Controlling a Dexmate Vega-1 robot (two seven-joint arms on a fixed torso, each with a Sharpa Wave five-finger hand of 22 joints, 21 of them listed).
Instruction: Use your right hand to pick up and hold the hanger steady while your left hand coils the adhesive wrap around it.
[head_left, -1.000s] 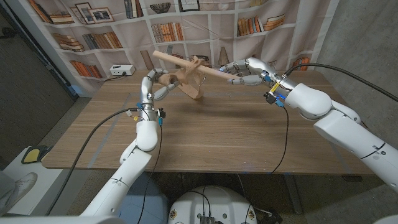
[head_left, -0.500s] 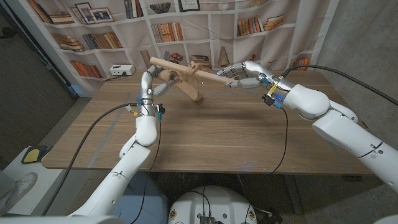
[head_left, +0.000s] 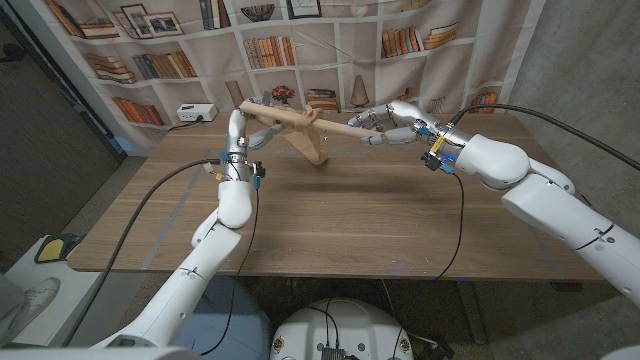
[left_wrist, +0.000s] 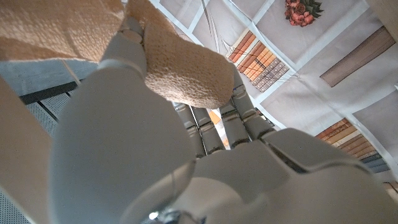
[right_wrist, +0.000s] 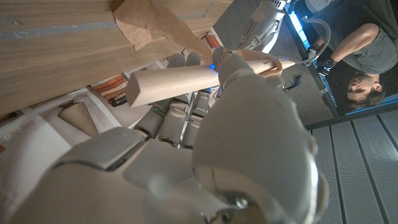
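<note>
A wooden hanger hangs in the air over the table's far side, roughly level. My right hand grips its right end; in the right wrist view the hanger's bar passes through the fingers of that hand. Tan adhesive wrap is wound on the hanger's middle, and a loose strip of it droops toward the table. My left hand stands upright at the hanger's left end. In the left wrist view its fingers hold a bunch of the wrap. The loose wrap strip shows against the table.
The wooden table lies below both hands. Behind it hangs a bookshelf backdrop, and a white power strip sits at the table's far left. A person shows at the edge of the right wrist view.
The hanger's slant has changed only slightly. My left hand has risen and straightened at the hanger's left end, carrying the wrap with it. My right hand has barely moved.
</note>
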